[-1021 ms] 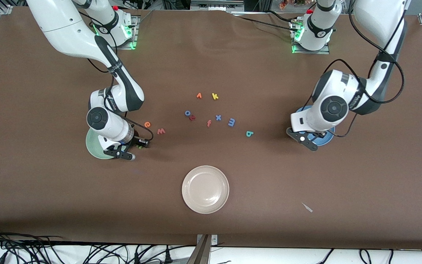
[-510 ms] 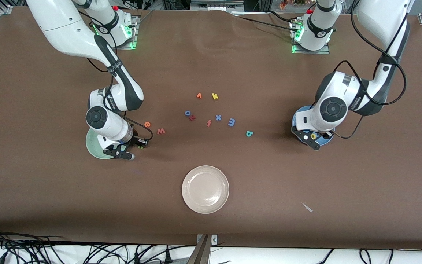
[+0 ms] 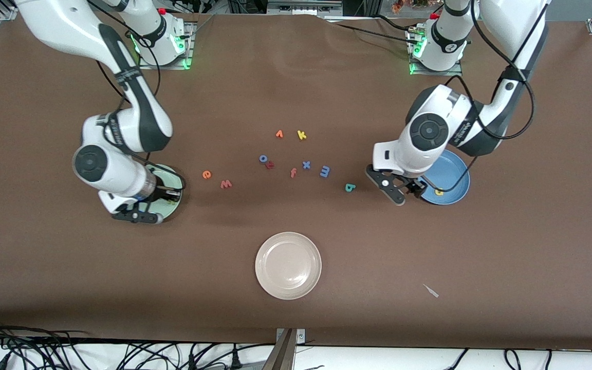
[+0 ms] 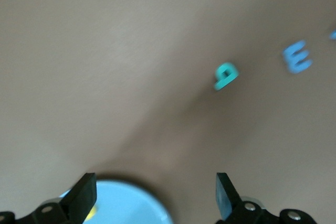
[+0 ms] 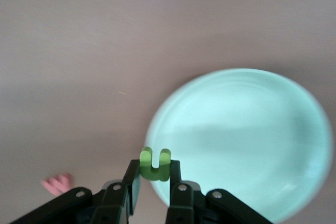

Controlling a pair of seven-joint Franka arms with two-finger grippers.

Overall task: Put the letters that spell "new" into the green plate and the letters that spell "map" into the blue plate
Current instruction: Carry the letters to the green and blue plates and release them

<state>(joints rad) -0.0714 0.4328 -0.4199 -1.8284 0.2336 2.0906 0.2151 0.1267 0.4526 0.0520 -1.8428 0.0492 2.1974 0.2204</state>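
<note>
- The right arm's tool [image 5: 154, 179] was up over the rim of the round pale mint-green plate [image 3: 172, 177], toward the right arm's end of the brown desk [image 3: 70, 267].
- Its fingers were pressed in on the small green foam letter n [image 5: 155, 164], which stood up from between their tips.
- In the right wrist view the green plate filled much of the frame, with nothing lying in the part that showed.
- The small orange foam letter e [image 3: 206, 174] lay on the desk near the green plate, toward the middle of the desk.
- The small salmon-red foam letter w [image 3: 226, 184] lay just beside the e, a little nearer the front camera.
- The left arm's tool [image 4: 155, 198] hung over the desk at the edge of the round medium-blue plate [image 3: 455, 174], its fingers [image 4: 84, 192] spread wide with nothing between them.
- The small yellow foam letter a [image 3: 438, 191] lay in the blue plate, close to the rim nearest the front camera.
- The small teal foam letter p [image 3: 349, 188] lay on the desk between the middle cluster of letters and the blue plate.
- The small light-blue foam letter m [image 3: 325, 171] lay near the p, farther from the front camera.
- Other small foam letters lay in the middle: an orange one [image 3: 279, 134], a yellow k [image 3: 301, 135], a blue x [image 3: 306, 165], a red f [image 3: 293, 172], and a blue ring-shaped one [image 3: 263, 158] touching a red one [image 3: 270, 165].
- A round cream-white plate [image 3: 288, 265] sat nearer the front camera than all the letters.
</note>
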